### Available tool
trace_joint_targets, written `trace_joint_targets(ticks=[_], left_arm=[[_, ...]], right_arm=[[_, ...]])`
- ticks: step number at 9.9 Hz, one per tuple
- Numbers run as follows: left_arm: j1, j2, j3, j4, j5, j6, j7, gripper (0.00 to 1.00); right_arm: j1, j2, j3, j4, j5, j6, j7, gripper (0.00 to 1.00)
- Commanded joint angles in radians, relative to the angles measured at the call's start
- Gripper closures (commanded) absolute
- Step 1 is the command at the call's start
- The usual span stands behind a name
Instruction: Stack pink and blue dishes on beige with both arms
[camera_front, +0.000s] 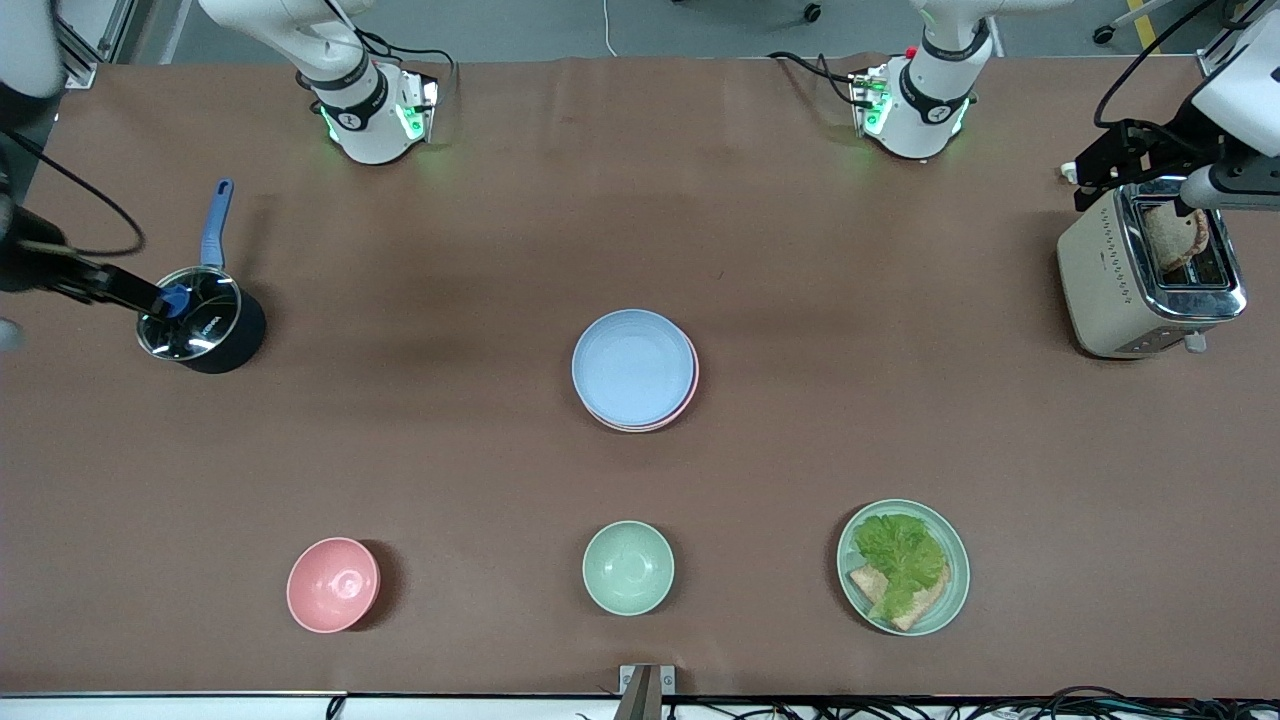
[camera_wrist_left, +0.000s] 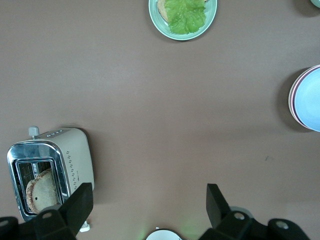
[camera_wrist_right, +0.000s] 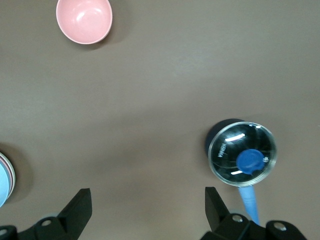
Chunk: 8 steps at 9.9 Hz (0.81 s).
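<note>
The pale blue plate (camera_front: 634, 366) lies on top of the pale pink plate (camera_front: 691, 389) in a stack at the table's middle. Only the pink plate's rim and the beige plate's rim show. The stack's edge also shows in the left wrist view as the blue plate (camera_wrist_left: 311, 98) and in the right wrist view as the blue plate (camera_wrist_right: 4, 179). My left gripper (camera_front: 1100, 165) (camera_wrist_left: 150, 200) hangs open and empty high over the toaster's end of the table. My right gripper (camera_front: 125, 287) (camera_wrist_right: 148, 205) hangs open and empty high beside the pot.
A toaster (camera_front: 1095, 270) holding a bread slice stands at the left arm's end. A dark pot with a glass lid (camera_front: 200, 322) stands at the right arm's end. Nearer the camera sit a pink bowl (camera_front: 333, 584), a mint-green bowl (camera_front: 628, 567) and a mint-green plate (camera_front: 958, 560) with lettuce and bread.
</note>
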Motion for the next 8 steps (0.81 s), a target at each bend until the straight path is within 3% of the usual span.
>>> trace_joint_targets(ticks=[1,8], left_arm=[[0.0,-0.014,-0.007,-0.049,0.004,0.007,-0.01,0.0],[0.004,-0.028,-0.005,-0.091,-0.01,0.037,-0.01,0.0]], right_arm=[[-0.096,-0.042,0.043,0.076,-0.004,-0.125,-0.031,0.0],[-0.084,-0.059,0.071,0.064,-0.016,-0.098,-0.032,0.0]])
